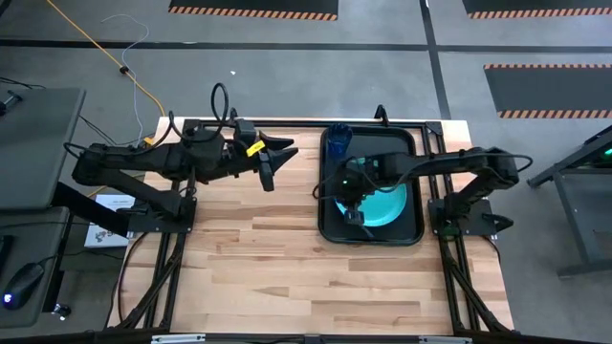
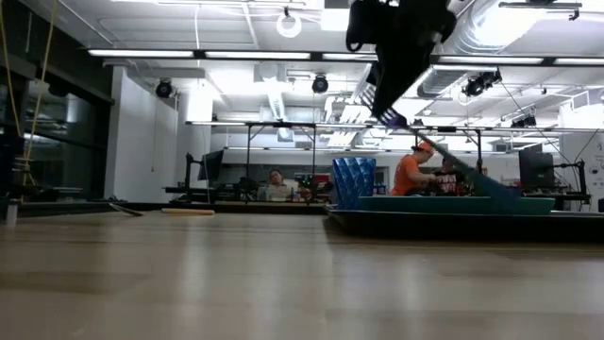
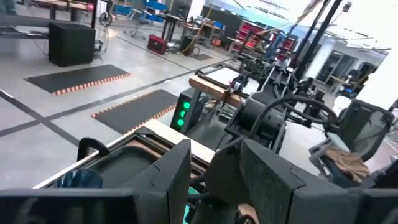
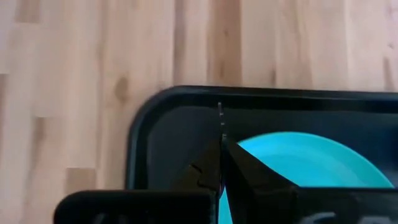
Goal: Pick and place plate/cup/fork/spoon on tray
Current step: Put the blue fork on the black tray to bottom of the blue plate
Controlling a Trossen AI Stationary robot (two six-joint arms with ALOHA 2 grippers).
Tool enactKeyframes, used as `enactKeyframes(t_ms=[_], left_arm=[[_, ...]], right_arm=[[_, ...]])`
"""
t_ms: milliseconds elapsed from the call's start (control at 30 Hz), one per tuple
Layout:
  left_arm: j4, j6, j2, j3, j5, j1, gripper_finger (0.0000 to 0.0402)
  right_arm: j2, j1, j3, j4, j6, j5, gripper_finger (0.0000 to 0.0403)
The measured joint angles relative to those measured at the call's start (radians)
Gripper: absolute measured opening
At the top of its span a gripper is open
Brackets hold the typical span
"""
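Nearest us, the bare wooden counter (image 1: 287, 268) runs up to the front rim of the tray (image 1: 330, 229), which lies on the right arm's side. The plate (image 1: 392, 205) already sits flat inside it. The right tool (image 1: 354, 212) hangs above the tray's near-left part, just over the plate's left edge. The right arm reaches in from the right, forearm roughly level and wrist bent down. Its fingers are pressed together, and the right wrist view shows only a thin pale sliver at their tips. We cannot tell what that sliver is.

Farther back, the cup (image 1: 338, 143) stands upright in the tray's far-left corner, beyond the tool and apart from it. The right arm is plainly the nearer one to everything on the tray.

The left tool (image 1: 277, 164) waits well to the left, raised near the counter's far edge with its fingers spread, pointing toward the tray. We cannot place the fork or spoon with confidence.
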Motion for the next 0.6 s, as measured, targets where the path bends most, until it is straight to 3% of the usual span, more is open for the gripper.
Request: enactKeyframes(t_ms=[200, 400, 467, 600], left_arm=[[0.000, 0.007, 0.000, 0.000, -0.007, 0.000, 0.0131], [0.000, 0.016, 0.000, 0.000, -0.008, 0.000, 0.0131], [0.000, 0.016, 0.000, 0.000, -0.008, 0.000, 0.0131], [0.000, 0.017, 0.000, 0.000, -0.008, 0.000, 0.0131]], right_arm=[[0.012, 0.000, 0.000, -0.006, -0.045, 0.121, 0.0000], [0.012, 0.000, 0.000, -0.078, -0.119, 0.170, 0.0000], [0.009, -0.001, 0.000, -0.101, -0.142, 0.126, 0.0000], [0.004, 0.004, 0.000, -0.138, -0.233, -0.154, 0.0000]])
